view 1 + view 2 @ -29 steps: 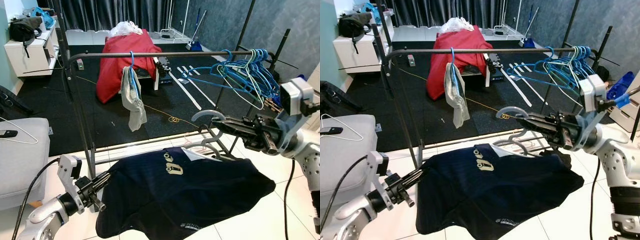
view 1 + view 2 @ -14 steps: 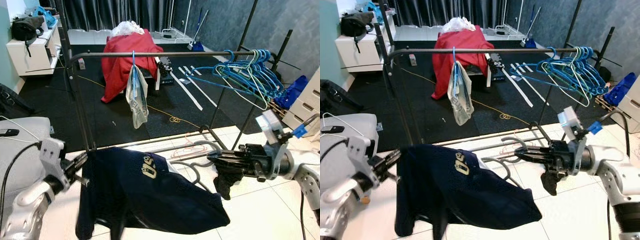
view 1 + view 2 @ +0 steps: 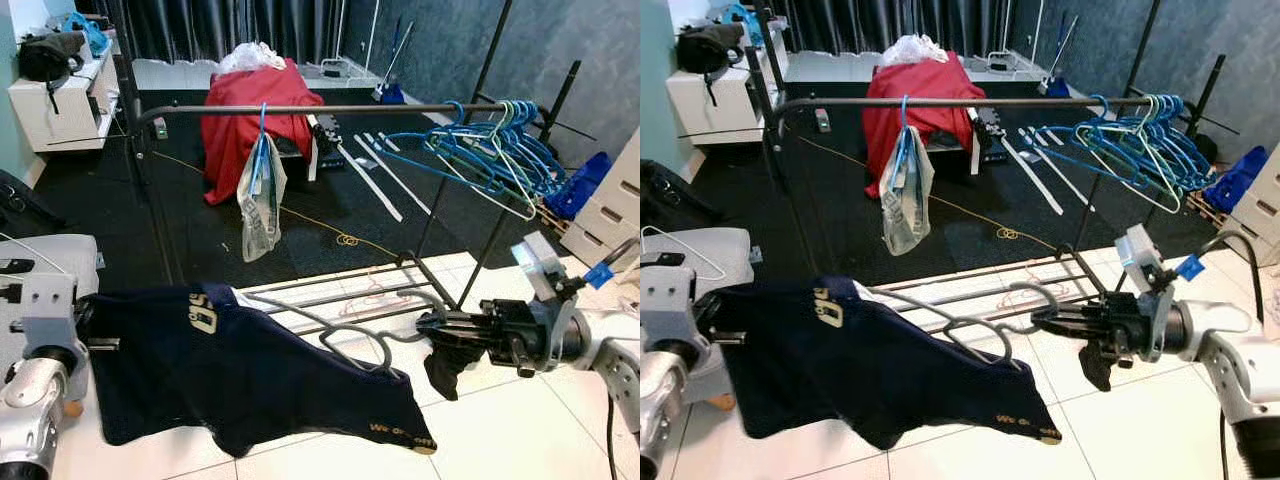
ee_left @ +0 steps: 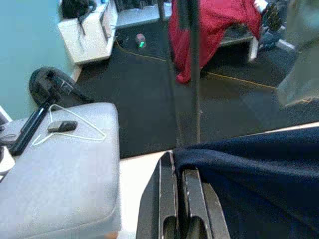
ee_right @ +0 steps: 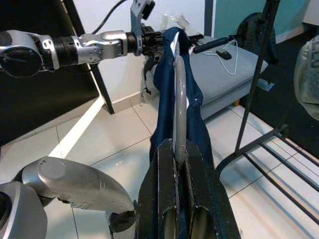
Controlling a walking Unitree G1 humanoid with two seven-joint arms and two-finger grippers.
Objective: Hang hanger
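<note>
Now | 1 navy shirt (image 3: 250,370) on 1 grey hanger (image 3: 350,335) | R claw (image 3: 432,325) grips hanger | L claw (image 4: 179,172) pinches shirt

Grey hanger (image 3: 345,335) lies near-horizontal across lower centre of the left eye view, hook end toward the right, carrying a navy shirt (image 3: 230,375) with gold lettering. Shirt stretches from lower left to centre, right hem sagging. Both sit in front of the black rail (image 3: 330,108), below it, not hooked on.
</note>
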